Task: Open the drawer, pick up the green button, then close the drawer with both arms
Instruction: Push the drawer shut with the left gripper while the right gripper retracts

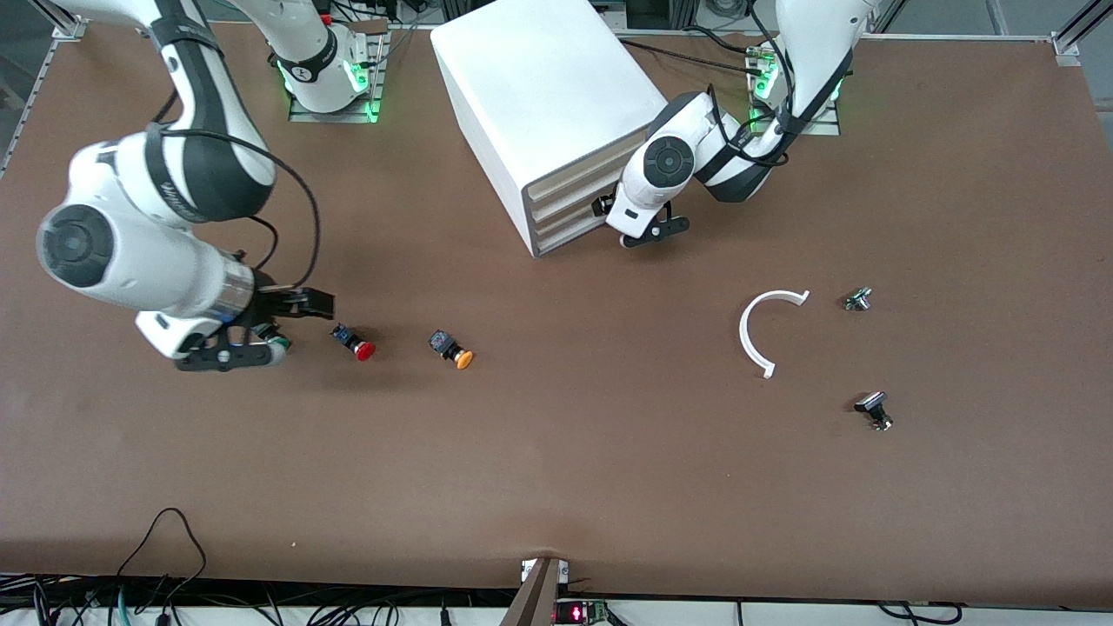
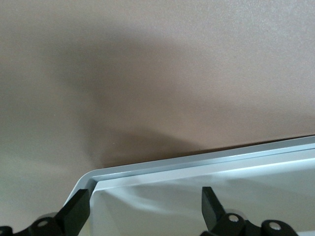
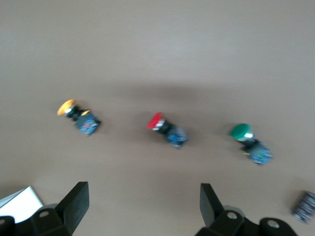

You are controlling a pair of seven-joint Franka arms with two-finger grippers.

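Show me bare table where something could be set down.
Widest bare patch: table nearer the camera than the orange button and white arc. Crowded: the button row under the right gripper; the left gripper at the drawer.

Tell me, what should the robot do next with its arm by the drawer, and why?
Probably push. The left gripper sits at the drawer lip with its jaws open. The green button already lies on the table beside the red button, below the right gripper, whose jaws are also open. So nudging the drawer into the cabinet looks like the remaining step.
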